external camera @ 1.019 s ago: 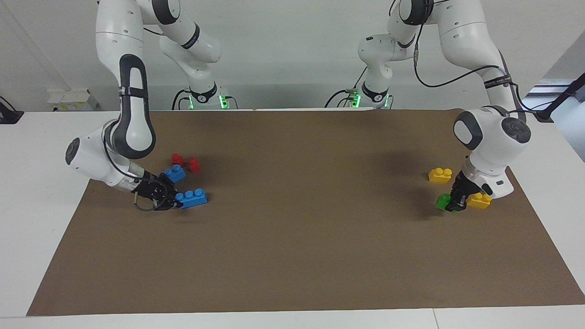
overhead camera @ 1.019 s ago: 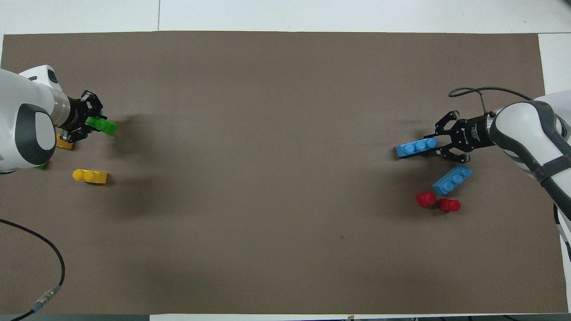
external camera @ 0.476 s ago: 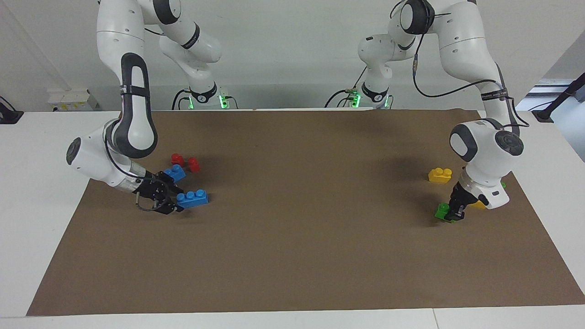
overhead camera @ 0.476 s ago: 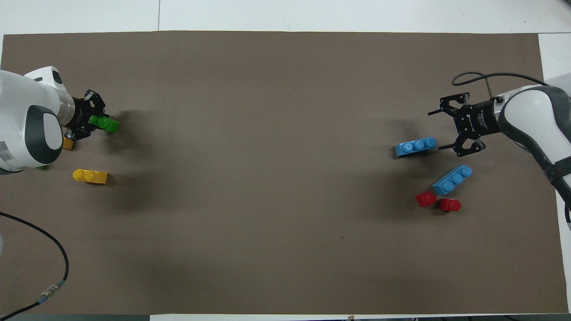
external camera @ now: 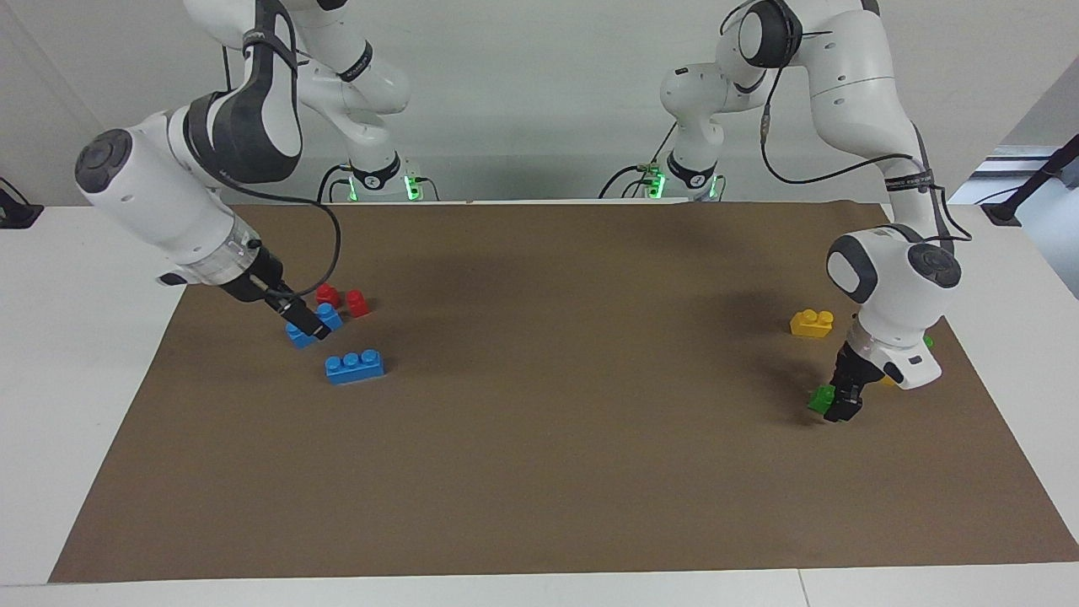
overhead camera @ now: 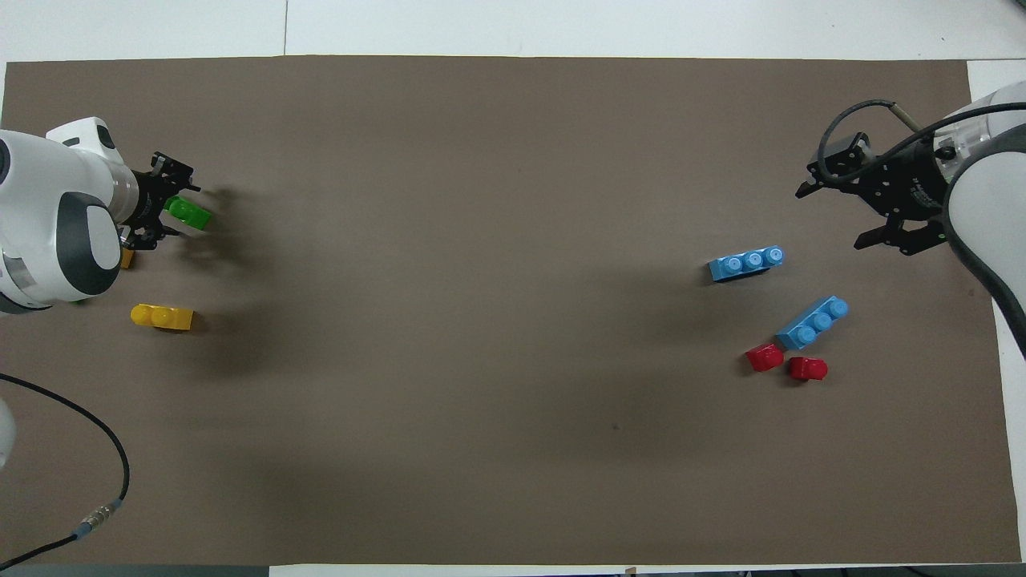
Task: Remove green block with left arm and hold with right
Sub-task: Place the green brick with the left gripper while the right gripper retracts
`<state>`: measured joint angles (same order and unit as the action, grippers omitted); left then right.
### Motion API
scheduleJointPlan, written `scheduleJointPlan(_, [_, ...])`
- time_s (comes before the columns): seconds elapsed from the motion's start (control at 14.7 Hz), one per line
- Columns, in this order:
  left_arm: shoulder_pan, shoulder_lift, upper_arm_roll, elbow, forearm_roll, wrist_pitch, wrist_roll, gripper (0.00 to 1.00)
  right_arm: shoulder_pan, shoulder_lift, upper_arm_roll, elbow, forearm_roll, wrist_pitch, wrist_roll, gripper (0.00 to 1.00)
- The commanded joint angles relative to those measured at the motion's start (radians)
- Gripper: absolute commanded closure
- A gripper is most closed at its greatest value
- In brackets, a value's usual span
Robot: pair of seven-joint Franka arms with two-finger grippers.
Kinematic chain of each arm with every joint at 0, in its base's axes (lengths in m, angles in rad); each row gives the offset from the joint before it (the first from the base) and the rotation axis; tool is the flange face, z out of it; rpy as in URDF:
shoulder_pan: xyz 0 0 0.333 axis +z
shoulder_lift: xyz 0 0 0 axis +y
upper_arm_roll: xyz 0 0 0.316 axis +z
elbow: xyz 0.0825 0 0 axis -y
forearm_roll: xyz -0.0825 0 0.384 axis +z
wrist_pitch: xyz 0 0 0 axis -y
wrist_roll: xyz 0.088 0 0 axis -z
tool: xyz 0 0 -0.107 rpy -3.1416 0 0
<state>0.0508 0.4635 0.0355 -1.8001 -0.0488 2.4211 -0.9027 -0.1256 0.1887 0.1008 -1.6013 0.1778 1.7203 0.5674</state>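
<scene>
one green block point(external camera: 819, 398) at left gripper point(external camera: 841, 406), on mat point(external camera: 539, 472).

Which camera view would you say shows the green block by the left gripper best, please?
The overhead view: the green block lies in plain sight on the brown mat, between the left gripper's opening fingers. The facing view shows only a corner of the block, the rest hidden by the gripper's black fingers.

Brown sheet point(overhead camera: 513, 401) over surface: matt, paper-like, smooth. Surface point(external camera: 76, 354) white, smooth, faint sheen. Green block point(overhead camera: 188, 213), blue bricks point(overhead camera: 746, 263), red pieces point(overhead camera: 765, 357), yellow brick point(overhead camera: 162, 316): moulded plastic, glossy. Arm shells point(external camera: 169, 202): glossy white plastic, dark matt insets. Cable point(overhead camera: 96, 465): black, rubbery.
</scene>
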Motion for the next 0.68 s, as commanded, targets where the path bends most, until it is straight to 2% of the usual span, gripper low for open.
scheduleJointPlan(0.0, [0.012,0.007,-0.009,0.01,0.017,0.004,0.015,0.0,0.036,-0.044,0.005,0.043,-0.104,-0.05,-0.194,0.0])
scheduleJointPlan(0.2, [0.007,0.001,-0.009,0.024,0.041,-0.045,0.103,0.0,0.043,-0.098,0.005,0.044,-0.13,-0.065,-0.315,0.0])
scheduleJointPlan(0.34, [0.011,-0.023,-0.009,0.031,0.041,-0.06,0.146,0.0,0.043,-0.103,0.007,0.046,-0.164,-0.053,-0.374,0.0])
scheduleJointPlan(0.61, [0.0,-0.095,-0.011,0.083,0.041,-0.2,0.229,0.0,0.035,-0.101,0.005,0.05,-0.218,-0.016,-0.4,0.0])
